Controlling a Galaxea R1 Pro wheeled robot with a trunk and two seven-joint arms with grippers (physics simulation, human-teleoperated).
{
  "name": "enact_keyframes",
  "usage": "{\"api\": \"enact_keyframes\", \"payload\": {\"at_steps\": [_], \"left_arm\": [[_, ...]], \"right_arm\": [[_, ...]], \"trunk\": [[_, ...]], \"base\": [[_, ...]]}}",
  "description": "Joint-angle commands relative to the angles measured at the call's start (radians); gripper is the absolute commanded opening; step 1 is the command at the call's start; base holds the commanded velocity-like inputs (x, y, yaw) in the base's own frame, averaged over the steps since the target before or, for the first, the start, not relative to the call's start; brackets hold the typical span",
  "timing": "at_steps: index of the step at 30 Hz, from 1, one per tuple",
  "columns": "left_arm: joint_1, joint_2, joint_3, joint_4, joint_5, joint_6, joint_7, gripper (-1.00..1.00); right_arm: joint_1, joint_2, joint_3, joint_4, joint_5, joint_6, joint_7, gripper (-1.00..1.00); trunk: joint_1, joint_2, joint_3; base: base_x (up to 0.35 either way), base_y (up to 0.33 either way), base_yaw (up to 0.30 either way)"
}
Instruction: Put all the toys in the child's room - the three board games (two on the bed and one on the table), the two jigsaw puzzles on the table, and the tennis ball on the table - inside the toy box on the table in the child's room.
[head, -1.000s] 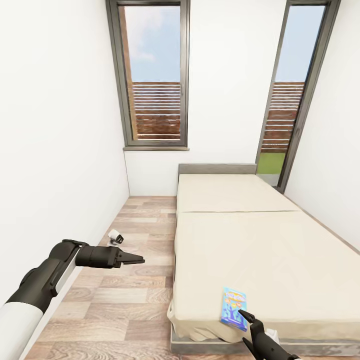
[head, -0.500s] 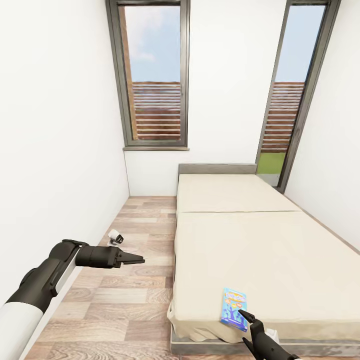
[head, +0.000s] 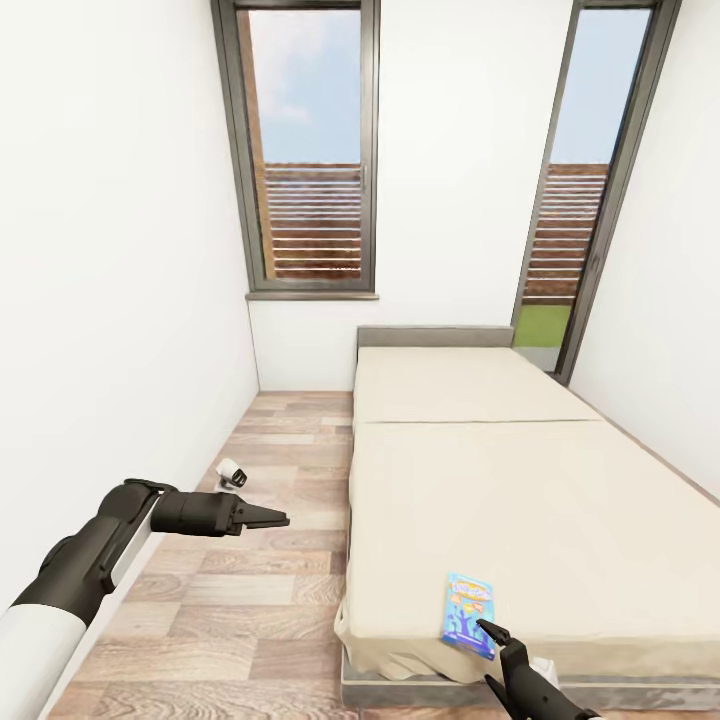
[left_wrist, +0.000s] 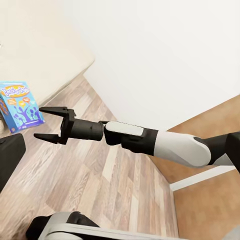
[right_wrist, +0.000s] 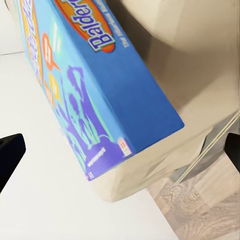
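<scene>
Your right gripper (head: 490, 633) has its fingers spread, released, tips just short of the board game (head: 468, 615), which lies flat near the foot corner of the bed (head: 520, 500). Your left gripper (head: 280, 520) hangs over the wooden floor (head: 260, 600); I cannot tell its finger state.

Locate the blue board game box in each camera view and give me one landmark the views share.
Head view: the blue board game box lies at the near edge of the bed, just ahead of the right gripper.
Left wrist view: at the picture's left edge, on the bed.
Right wrist view: close up, across the upper middle.
Shared landmark: the beige bed.
</scene>
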Motion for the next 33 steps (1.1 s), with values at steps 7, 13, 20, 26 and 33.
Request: {"api": "enact_keyframes", "payload": {"at_steps": [7, 13, 20, 26, 33], "left_arm": [[-0.001, 0.001, -0.002, 0.0, 0.001, 0.011, -0.004, 1.0], [-0.001, 0.001, -0.002, 0.0, 0.001, 0.012, -0.004, 1.0], [-0.001, 0.001, -0.002, 0.0, 0.001, 0.012, -0.004, 1.0], [-0.001, 0.001, -0.002, 0.0, 0.001, 0.011, -0.004, 1.0], [-0.001, 0.001, -0.002, 0.0, 0.001, 0.011, -0.004, 1.0]], "right_arm": [[-0.001, 0.0, -0.005, 0.0, -0.003, 0.008, 0.0, 1.0], [-0.001, -0.001, -0.005, 0.0, -0.003, 0.008, 0.0, 1.0], [-0.001, 0.0, -0.005, 0.0, -0.003, 0.008, 0.0, 1.0], [-0.001, 0.0, -0.005, 0.0, -0.003, 0.008, 0.0, 1.0], [-0.001, -0.001, -0.005, 0.0, -0.003, 0.008, 0.0, 1.0]], "trunk": [[0.008, -0.015, -0.007], [0.008, -0.015, -0.007], [0.008, -0.015, -0.007], [0.008, -0.015, -0.007], [0.008, -0.015, -0.007]], "base": [[0.0, 0.0, 0.0], [0.0, 0.0, 0.0], [0.0, 0.0, 0.0], [0.0, 0.0, 0.0], [0.066, 0.0, 0.0]]}}
